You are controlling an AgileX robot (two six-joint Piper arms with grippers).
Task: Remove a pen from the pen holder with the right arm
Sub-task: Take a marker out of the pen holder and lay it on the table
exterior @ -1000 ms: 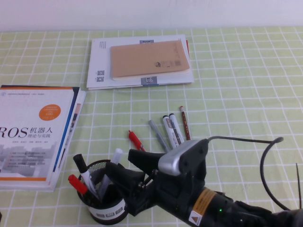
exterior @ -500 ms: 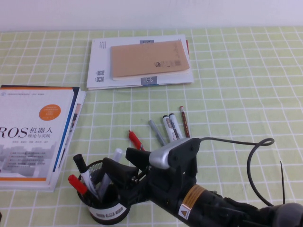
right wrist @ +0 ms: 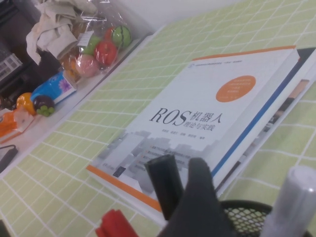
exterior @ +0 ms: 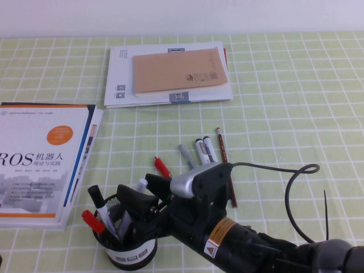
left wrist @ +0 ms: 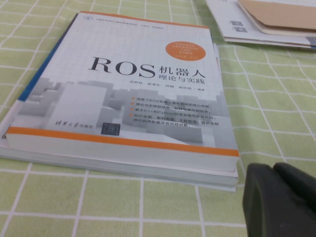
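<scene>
The black mesh pen holder (exterior: 129,250) stands near the table's front edge, left of centre. Three pens stick out of it: a black-capped pen (exterior: 95,194), a red-capped pen (exterior: 91,219) and a grey-capped pen (exterior: 140,184). My right gripper (exterior: 142,192) hangs over the holder, open, with the grey-capped pen's top between its fingers and no grip on it. In the right wrist view one dark finger (right wrist: 197,192) stands between the black cap (right wrist: 165,182) and the grey cap (right wrist: 291,197). My left gripper (left wrist: 274,170) rests low by the ROS book (left wrist: 143,94), fingers together.
Several pens (exterior: 206,151) and a red pen (exterior: 162,166) lie loose on the cloth behind the right arm. The ROS book (exterior: 40,159) lies left of the holder. A white book with a brown notebook (exterior: 176,71) lies at the back. A black cable (exterior: 296,182) loops at right.
My right gripper has moved left and slightly toward the back over the holder, and its fingers now straddle the grey-capped pen. The pens and books have not moved.
</scene>
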